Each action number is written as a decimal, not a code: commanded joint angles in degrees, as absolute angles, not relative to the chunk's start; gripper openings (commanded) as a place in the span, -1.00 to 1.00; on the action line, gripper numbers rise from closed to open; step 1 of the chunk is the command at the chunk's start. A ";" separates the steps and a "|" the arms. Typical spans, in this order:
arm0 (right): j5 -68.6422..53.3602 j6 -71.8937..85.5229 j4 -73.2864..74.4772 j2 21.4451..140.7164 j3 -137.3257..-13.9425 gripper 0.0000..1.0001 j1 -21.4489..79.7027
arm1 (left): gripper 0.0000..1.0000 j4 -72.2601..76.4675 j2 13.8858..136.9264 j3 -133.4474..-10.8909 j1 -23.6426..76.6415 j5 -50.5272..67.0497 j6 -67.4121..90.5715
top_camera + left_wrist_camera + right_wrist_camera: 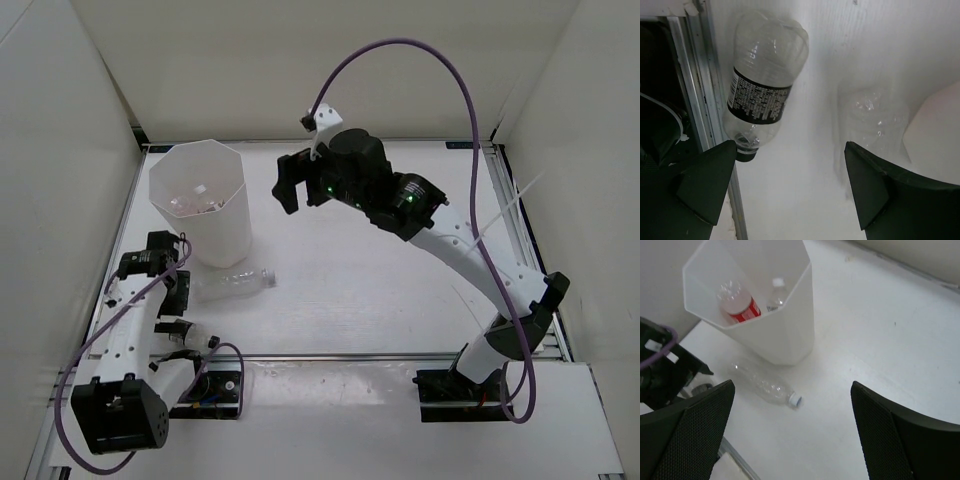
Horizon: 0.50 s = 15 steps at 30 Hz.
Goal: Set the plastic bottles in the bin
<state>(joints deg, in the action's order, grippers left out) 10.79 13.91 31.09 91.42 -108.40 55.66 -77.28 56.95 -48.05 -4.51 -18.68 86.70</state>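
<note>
Plastic bottles [235, 283] are split two in, two out. The bin [228, 235] stands at the far left of the table [380, 290] and holds a red-labelled bottle [740, 307] and a second bottle [776, 296] with a pale cap. On the table, an unlabelled bottle [760, 384] lies on its side just near of the bin's foot, cap to the right. A dark-labelled bottle [760, 95] lies nearer again, along the near rail [702, 100].

The left gripper [789, 145] hangs low with its jaws spread wide and nothing in them. The gap is over bare table, one bottle beside each finger. The dark cap sits right at the near finger [705, 185]; whether they touch I cannot tell. The right gripper [288, 188] is raised to the right of the bin, also spread and empty.

The step in hand looks like a pick by the left arm.
- Commit to one bottle and shift sideways until its body, not its cap, lies between the fingers.
- Both bottles are thin, round and light, so close slowly on the mid-body. A hard squeeze would probably crush one or squirt it out.
- At the dark-labelled bottle the rail leaves little room for the near finger.
- At the unlabelled bottle the far finger [880, 190] comes close to the bin wall, and the bin seems light enough to be shoved.
- Lift above the rim before crossing, and let go only over the opening.
- Keep the right arm away from the bin's mouth.
</note>
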 commanded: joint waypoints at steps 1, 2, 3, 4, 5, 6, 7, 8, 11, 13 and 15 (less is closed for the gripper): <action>11.34 14.59 33.13 87.45 -106.18 1.00 56.07 | 1.00 -82.00 58.79 -47.02 -7.55 -19.34 89.91; 10.82 14.59 33.74 87.45 -106.17 1.00 56.07 | 1.00 -82.00 60.28 -46.24 -8.17 -19.34 89.91; 10.81 14.59 35.49 87.45 -106.17 1.00 56.07 | 1.00 -82.00 60.81 -45.71 -8.17 -19.34 90.52; 10.20 14.59 36.55 87.97 -106.69 1.00 56.07 | 1.00 -82.00 60.82 -45.09 -8.78 -18.73 91.66; 10.20 14.59 37.61 87.98 -106.70 1.00 56.07 | 1.00 -82.00 60.82 -45.09 -9.31 -18.72 91.67; 10.20 14.59 39.18 87.98 -107.40 1.00 56.07 | 1.00 -81.22 61.43 -44.48 -9.32 -18.72 91.67; 10.20 14.59 39.81 87.98 -107.40 1.00 56.07 | 1.00 -79.91 61.44 -43.34 -9.32 -18.72 91.67; 10.20 14.59 39.81 87.98 -107.40 1.00 56.07 | 1.00 -78.76 61.96 -42.37 -9.84 -18.20 90.80; 10.20 15.12 40.61 87.98 -104.96 1.00 56.07 | 1.00 -72.26 61.96 -36.93 -10.89 -15.57 88.16; 10.20 15.12 40.61 87.98 -104.16 1.00 56.07 | 1.00 -71.64 62.58 -33.76 -10.90 -14.85 88.94; 10.20 14.60 41.13 88.50 -104.15 1.00 56.07 | 1.00 -70.05 62.58 -32.78 -10.90 -15.38 87.63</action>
<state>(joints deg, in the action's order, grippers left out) 10.31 14.83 40.56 90.24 -104.77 55.70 -71.09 62.85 -34.72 -10.55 -15.66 87.39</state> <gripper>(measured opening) 0.998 0.998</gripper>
